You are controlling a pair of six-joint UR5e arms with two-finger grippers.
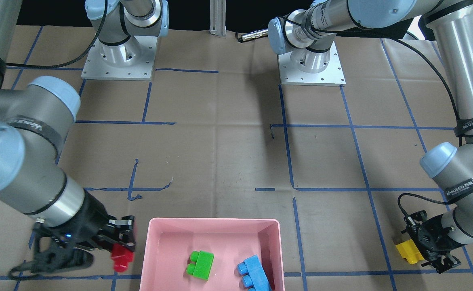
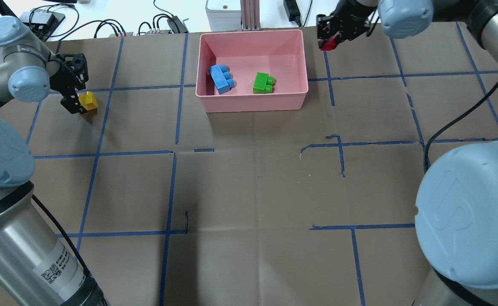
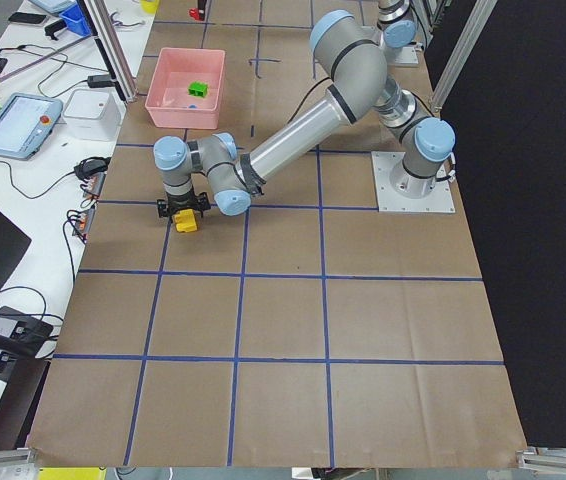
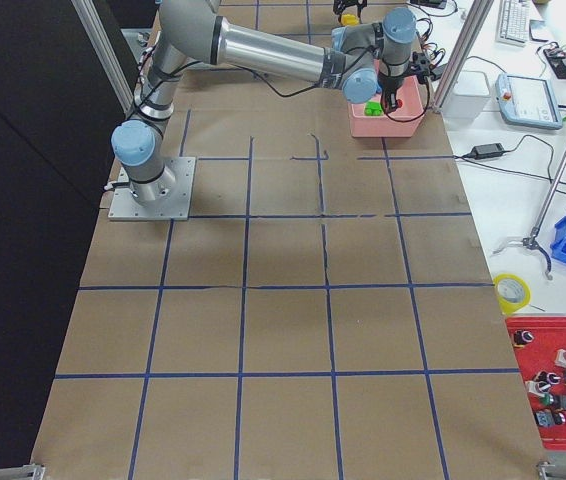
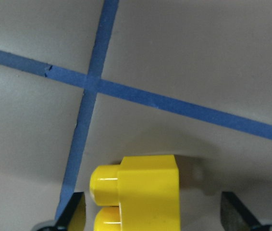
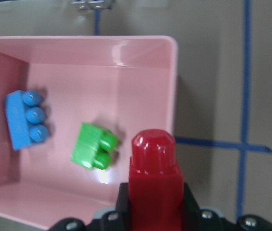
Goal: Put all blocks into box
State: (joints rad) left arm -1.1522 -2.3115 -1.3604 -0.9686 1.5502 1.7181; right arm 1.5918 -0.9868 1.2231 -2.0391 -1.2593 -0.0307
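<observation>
The pink box (image 2: 253, 104) stands at the table's far edge. In it lie the green block (image 2: 262, 83) and the light-blue block (image 2: 221, 78), also seen in the right wrist view, green (image 6: 93, 151) and blue (image 6: 24, 118). My right gripper (image 2: 331, 40) is shut on the red block (image 6: 155, 183) and holds it just outside the box's rim (image 6: 172, 96). My left gripper (image 2: 78, 101) is open, low at the table, with its fingers (image 5: 73, 211) on either side of the yellow block (image 5: 141, 192), apart from it.
Blue tape lines (image 2: 176, 106) cross the brown paper table cover. Both arm bases (image 1: 311, 64) stand at the robot's side. Cables and devices (image 2: 168, 23) lie beyond the table's far edge behind the box.
</observation>
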